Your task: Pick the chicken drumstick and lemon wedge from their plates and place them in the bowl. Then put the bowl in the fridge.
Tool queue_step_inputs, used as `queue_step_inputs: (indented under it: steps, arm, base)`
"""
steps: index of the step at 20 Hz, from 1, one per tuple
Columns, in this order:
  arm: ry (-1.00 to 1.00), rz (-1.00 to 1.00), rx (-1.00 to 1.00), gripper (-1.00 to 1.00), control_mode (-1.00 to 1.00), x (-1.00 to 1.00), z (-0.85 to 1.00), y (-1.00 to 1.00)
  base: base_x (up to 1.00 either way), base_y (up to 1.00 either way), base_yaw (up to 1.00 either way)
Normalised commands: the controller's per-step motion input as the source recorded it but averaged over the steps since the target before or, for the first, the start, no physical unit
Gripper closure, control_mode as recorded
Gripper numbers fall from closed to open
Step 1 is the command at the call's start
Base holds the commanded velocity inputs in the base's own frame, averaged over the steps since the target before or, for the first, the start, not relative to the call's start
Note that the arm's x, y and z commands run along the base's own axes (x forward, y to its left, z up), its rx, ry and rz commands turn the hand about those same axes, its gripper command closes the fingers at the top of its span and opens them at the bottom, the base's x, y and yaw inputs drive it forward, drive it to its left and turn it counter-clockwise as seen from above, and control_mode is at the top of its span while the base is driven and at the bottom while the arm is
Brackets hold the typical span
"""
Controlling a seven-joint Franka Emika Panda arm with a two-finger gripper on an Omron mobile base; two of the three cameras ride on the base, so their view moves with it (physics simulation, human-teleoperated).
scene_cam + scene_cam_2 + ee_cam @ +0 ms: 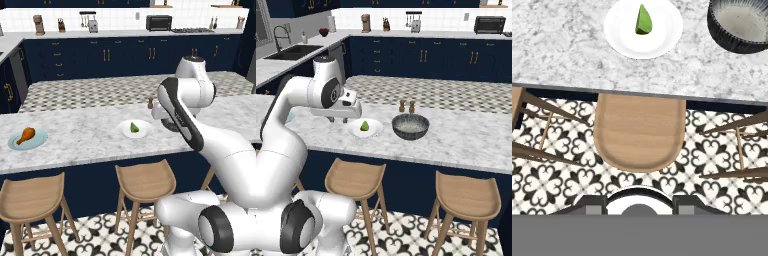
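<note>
I hold the pincer (341,119) short of the lemon wedge (364,125), ready to reach it. I cannot tell how wide it gapes. The bowl (411,126) waits right of the wedge.

Arm (200,135): glossy white shell, smooth rounded links, fat tubular segments. Dark charcoal-black bands at joints; round light grey end cap ringed black on lowest big joint, at 5 o'clock in left base view, at 7 o'clock in right base view. Black strip runs along side of one upper link. Elbow housing bulbous, grey disc cap on its side. Wrist block white, boxy, small dark details underneath. No cables or screws discernible.
</note>
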Motion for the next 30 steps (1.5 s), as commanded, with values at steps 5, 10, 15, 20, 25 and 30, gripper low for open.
queue_step_inputs:
  steps: [5, 10, 15, 20, 25, 30]
  arm:
    - [0.03, -0.01, -0.01, -1.0, -1.0, 0.47, -0.19, -0.05]
    - [0.06, 0.0, -0.06, -1.0, -1.0, 1.0, -0.6, 0.04]
    - [0.12, 0.0, 0.0, -1.0, -1.0, 0.98, -0.39, 0.31]
    - [0.18, 0.0, 0.0, -1.0, -1.0, 0.85, -0.32, 0.27]
    - [0.11, 0.0, 0.0, -1.0, -1.0, 0.26, -0.27, 0.0]
    - [-0.02, 0.0, 0.0, -1.0, -1.0, 0.22, -0.53, 0.0]
  base:
    - [0.0, 0.0, 0.0]
    - [0.0, 0.0, 0.0]
    - [0.0, 0.0, 0.0]
    - [0.0, 0.0, 0.0]
    - [0.0, 0.0, 0.0]
    - [0.0, 0.0, 0.0]
